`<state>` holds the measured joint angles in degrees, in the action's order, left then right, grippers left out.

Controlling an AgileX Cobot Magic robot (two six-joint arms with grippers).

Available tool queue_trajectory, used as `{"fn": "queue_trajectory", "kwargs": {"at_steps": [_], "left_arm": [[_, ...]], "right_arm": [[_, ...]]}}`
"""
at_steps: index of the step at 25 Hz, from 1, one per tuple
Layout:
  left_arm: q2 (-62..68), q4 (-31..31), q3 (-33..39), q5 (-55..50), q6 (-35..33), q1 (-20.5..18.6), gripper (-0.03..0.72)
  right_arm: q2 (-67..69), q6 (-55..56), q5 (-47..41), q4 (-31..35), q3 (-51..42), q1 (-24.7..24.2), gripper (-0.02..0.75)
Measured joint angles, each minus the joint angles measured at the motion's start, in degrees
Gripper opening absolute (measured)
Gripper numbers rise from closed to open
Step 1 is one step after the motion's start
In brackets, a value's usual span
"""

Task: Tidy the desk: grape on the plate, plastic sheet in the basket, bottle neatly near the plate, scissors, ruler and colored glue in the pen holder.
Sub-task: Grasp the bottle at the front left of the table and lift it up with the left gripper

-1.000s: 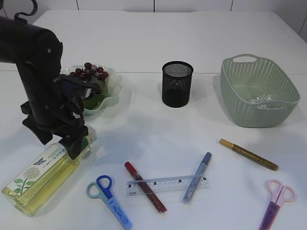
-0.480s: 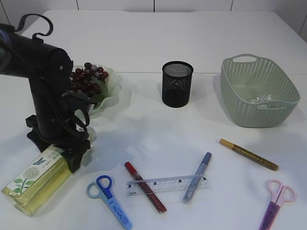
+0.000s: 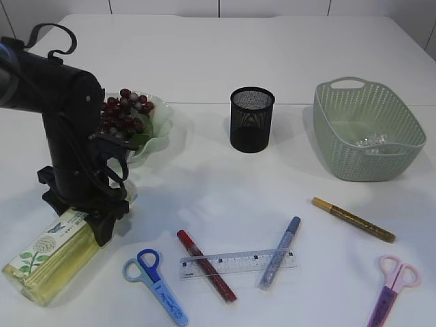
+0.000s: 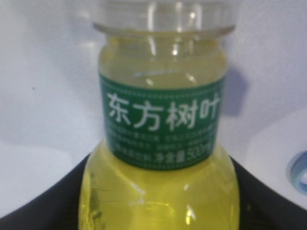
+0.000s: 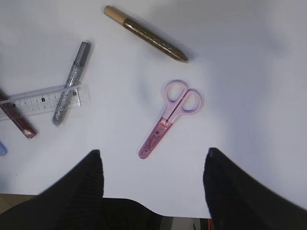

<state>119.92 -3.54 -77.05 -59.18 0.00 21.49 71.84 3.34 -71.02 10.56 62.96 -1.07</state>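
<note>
Yellow bottle neck sits hidden behind the left arm

From my station, the surface beneath the job is the white table, matte and plain, filling nearly the whole exterior view. A thin straight seam crosses it from the left edge to the right edge, roughly a third of the way down from the far edge. Behind the far edge I can see white wall panels split by dark vertical joints. In the right wrist view, a narrow strip of tan floor shows past the table's edge at the lower left corner.
</note>
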Motion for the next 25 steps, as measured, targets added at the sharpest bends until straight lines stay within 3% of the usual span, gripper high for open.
{"fn": "queue_trajectory", "kwargs": {"at_steps": [4, 13, 25], "left_arm": [[0.0, 2.6, -0.3, -0.6, 0.0, -1.9, 0.459], [0.1, 11.0, -0.3, -2.5, -1.0, -7.8, 0.455], [0.1, 13.4, -0.3, -2.5, -1.5, -8.0, 0.453]], "right_arm": [[0.0, 0.0, 0.0, 0.0, 0.0, 0.0, 0.512], [0.0, -0.1, 0.0, 0.0, 0.0, 0.0, 0.512], [0.0, -0.1, 0.0, 0.0, 0.0, 0.0, 0.512]]}}
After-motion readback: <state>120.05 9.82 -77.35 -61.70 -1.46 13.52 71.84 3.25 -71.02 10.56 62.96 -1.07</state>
